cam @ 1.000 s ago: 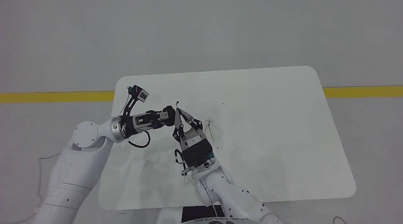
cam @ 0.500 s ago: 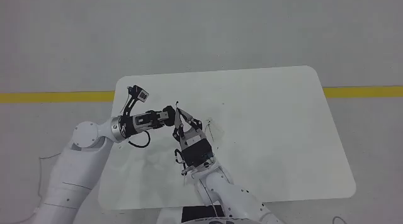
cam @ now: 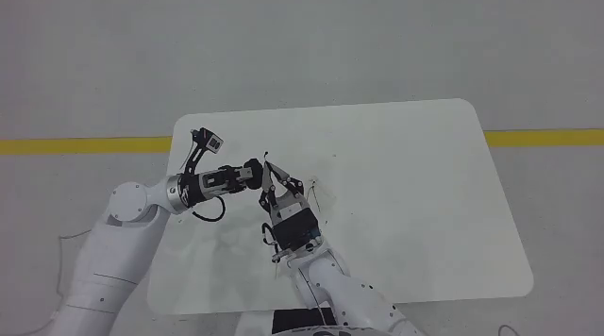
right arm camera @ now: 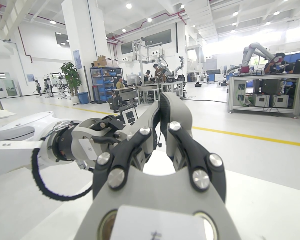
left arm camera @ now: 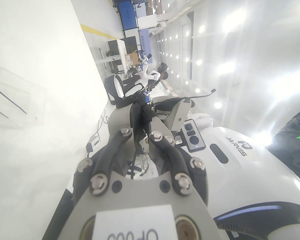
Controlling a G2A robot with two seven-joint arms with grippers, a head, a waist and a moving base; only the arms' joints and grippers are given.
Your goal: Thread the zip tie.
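Above the far-left part of the table (cam: 425, 194), the right gripper (right arm camera: 161, 98) has its two fingers pressed together, tips pointing up and away from the robot. They are clamped on the zip tie (cam: 266, 158), a thin black strip that sticks out beyond the tips; a dark strand also hangs in the gap lower down between the fingers. The left gripper (left arm camera: 139, 109) comes in from the side and meets the right one tip to tip, so that in the top view the two sets of fingers touch or nearly touch. Its black pads (left arm camera: 133, 116) are closed on each other, and I cannot tell whether they hold any part of the tie. Both grippers are held off the table surface. Just beside them, further toward the table's middle, a clear tray (left arm camera: 27, 88) lies flat on the white top with a few more thin black ties (left arm camera: 11, 101) inside it
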